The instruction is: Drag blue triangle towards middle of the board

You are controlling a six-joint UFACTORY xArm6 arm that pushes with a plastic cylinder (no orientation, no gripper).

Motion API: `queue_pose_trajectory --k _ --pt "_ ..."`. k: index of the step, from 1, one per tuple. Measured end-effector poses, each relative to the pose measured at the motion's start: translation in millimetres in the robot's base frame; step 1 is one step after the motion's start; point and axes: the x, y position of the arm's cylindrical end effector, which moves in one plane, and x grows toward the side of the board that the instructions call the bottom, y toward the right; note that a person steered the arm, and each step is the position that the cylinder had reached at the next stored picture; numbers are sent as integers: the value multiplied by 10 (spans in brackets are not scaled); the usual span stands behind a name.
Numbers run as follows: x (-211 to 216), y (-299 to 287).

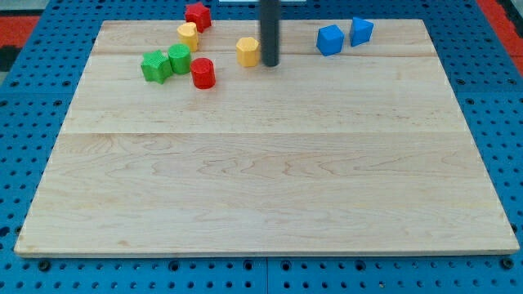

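Two blue blocks sit near the board's top right. The farther right one [361, 31] looks like the blue triangle, and the one beside it on its left [329, 39] looks like a cube. My tip [269, 64] rests on the board near the top centre. It is well to the left of both blue blocks and touches neither. A yellow hexagon-like block [248, 51] lies just left of the tip, very close to the rod; I cannot tell if they touch.
Toward the top left of the wooden board [261, 180] there is a cluster of blocks. It holds a red star [197, 15], a yellow block [188, 35], a green star [155, 66], a green block [180, 59] and a red cylinder [203, 73].
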Motion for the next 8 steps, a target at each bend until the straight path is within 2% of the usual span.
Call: queue_pose_trajectory --k 1,2,3,4,6,8 --pt "-488 86" --pt "-800 570" --pt "-814 723" --pt "-788 1278" --pt "-305 1832" --pt "688 1756"
